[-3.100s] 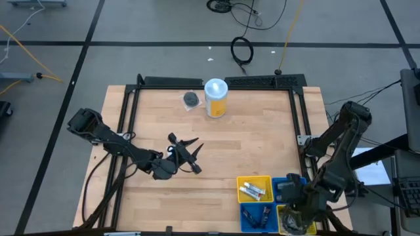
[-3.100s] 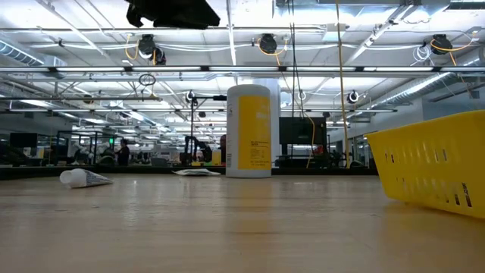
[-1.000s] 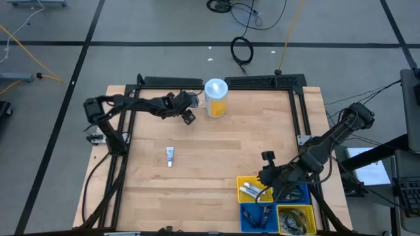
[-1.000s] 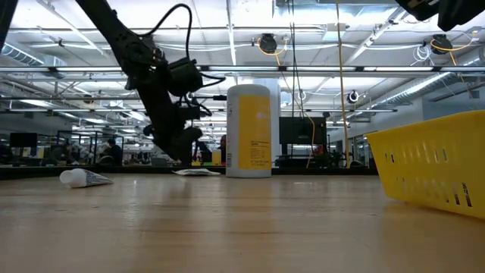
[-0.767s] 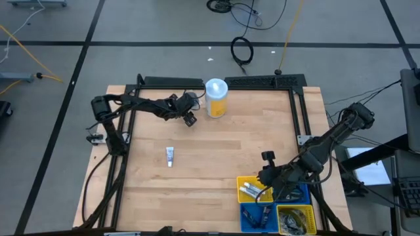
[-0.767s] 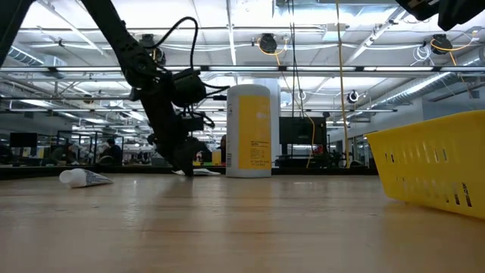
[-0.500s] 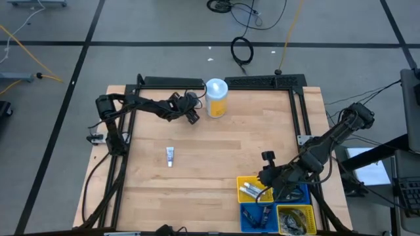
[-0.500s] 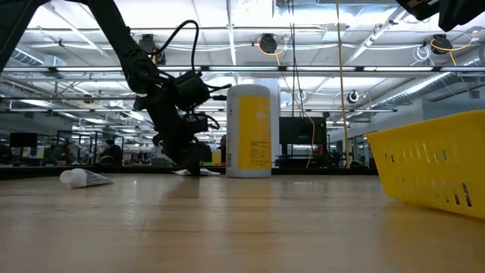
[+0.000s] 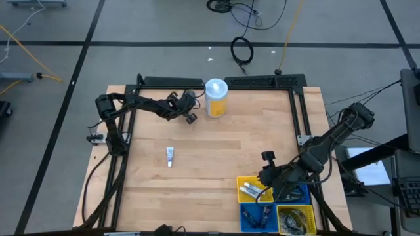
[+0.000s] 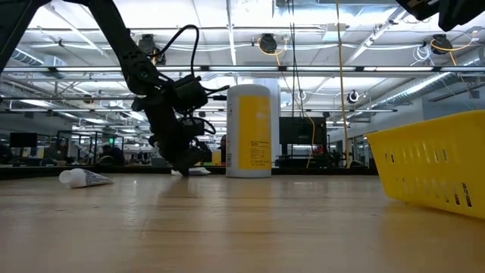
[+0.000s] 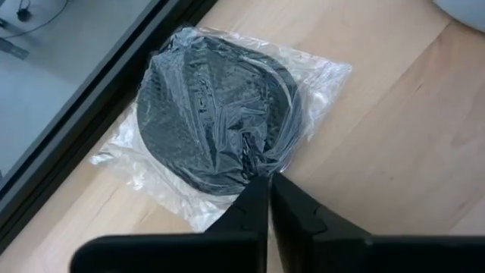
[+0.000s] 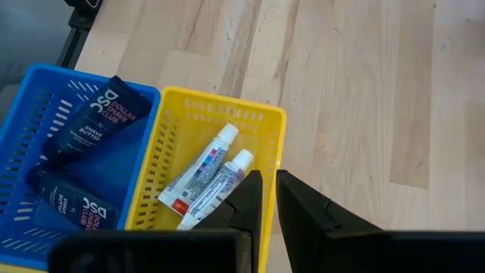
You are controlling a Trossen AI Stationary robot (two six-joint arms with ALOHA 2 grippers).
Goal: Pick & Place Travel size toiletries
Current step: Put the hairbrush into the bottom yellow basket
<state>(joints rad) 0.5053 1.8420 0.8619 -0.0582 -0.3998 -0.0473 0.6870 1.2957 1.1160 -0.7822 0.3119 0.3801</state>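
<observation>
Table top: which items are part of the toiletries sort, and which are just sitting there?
Part of the job:
- bagged dark round disc, pinched by the left gripper
- white tube lying loose
- two tubes in the yellow basket
- dark tubes in the blue basket

Just lying about:
- yellow-and-white canister

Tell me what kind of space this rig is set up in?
Likely a large robotics lab or workshop hall: a wooden table on a taped concrete floor, loose cables, and in the low view rows of ceiling lights over more workstations.
</observation>
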